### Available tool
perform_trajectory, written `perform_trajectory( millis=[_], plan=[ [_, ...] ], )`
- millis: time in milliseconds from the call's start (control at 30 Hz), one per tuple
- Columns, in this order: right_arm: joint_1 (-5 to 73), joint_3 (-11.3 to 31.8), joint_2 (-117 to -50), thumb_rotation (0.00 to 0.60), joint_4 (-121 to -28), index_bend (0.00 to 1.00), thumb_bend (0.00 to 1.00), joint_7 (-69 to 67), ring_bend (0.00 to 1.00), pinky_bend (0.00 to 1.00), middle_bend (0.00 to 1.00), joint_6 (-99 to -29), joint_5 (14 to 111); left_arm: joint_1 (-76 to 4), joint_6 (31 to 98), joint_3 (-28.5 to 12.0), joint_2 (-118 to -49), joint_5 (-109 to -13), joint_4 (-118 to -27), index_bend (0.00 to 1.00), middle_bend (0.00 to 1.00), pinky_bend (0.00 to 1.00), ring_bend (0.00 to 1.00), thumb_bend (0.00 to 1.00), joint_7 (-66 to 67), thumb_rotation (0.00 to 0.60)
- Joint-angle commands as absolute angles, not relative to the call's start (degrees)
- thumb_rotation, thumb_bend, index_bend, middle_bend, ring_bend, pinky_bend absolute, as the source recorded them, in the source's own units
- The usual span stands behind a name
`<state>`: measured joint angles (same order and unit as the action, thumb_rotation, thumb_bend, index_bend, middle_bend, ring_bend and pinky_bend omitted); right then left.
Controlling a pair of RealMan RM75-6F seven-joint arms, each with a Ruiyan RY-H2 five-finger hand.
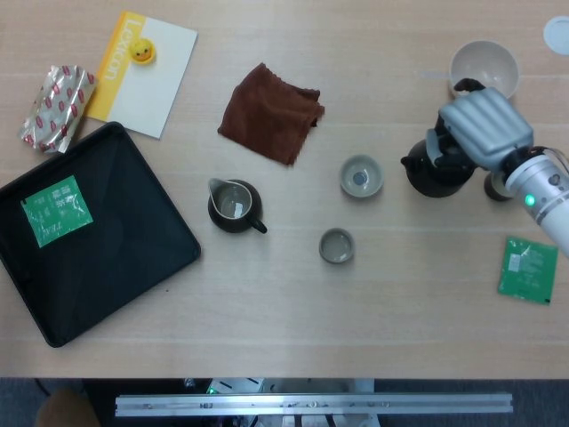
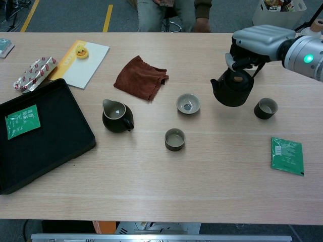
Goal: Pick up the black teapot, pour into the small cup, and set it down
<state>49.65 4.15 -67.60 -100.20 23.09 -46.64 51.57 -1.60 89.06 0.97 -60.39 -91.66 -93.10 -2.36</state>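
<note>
- My right robot hand [image 2: 257, 43] grips the black teapot [image 2: 232, 89] from above, fingers curled over its top handle; the pot hangs clear of the surface [image 2: 202, 171], casting a shadow below.
- My left robot hand appears in neither view.
- Landmark: the black teapot. Its spout points toward the small grey cup [image 2: 188, 104], which stands just beside it on the spout side.
- A dark cup [image 2: 266, 108] stands near the teapot on the opposite side. A white bowl [image 1: 484, 67] lies just beyond the teapot, partly hidden by my robot hand.
- A second small cup [image 2: 175, 139] stands nearer the front edge than the teapot, past the grey cup.
- The dark pitcher [image 2: 117, 116] and brown cloth [image 2: 141, 77] lie well apart from the teapot, beyond both cups.
- Writing: the yellow-edged card [image 1: 149, 73] bears pale lettering too small to read; print on the green sachet [image 2: 287, 155] is likewise illegible.
</note>
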Motion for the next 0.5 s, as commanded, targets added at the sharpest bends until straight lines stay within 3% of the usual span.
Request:
perform_trajectory(
  millis=[33,500],
  plan=[
    [50.7,4.4,-68.2,0.297,-99.8,0.95,0.68,25.0,0.81,0.18,0.86,-47.3,51.6,-1.5,89.2,0.9,-60.4,-91.7,-93.1,0.17,0.24,0.23,0.2,0.4,-2.3,0.6],
    [54.3,4.2,-72.7,0.338,-95.2,0.95,0.68,32.0,0.78,0.18,0.84,-48.1,52.0,-0.9,90.3,0.8,-60.3,-91.6,-93.6,0.17,0.24,0.23,0.2,0.4,-1.9,0.6]
  ],
)
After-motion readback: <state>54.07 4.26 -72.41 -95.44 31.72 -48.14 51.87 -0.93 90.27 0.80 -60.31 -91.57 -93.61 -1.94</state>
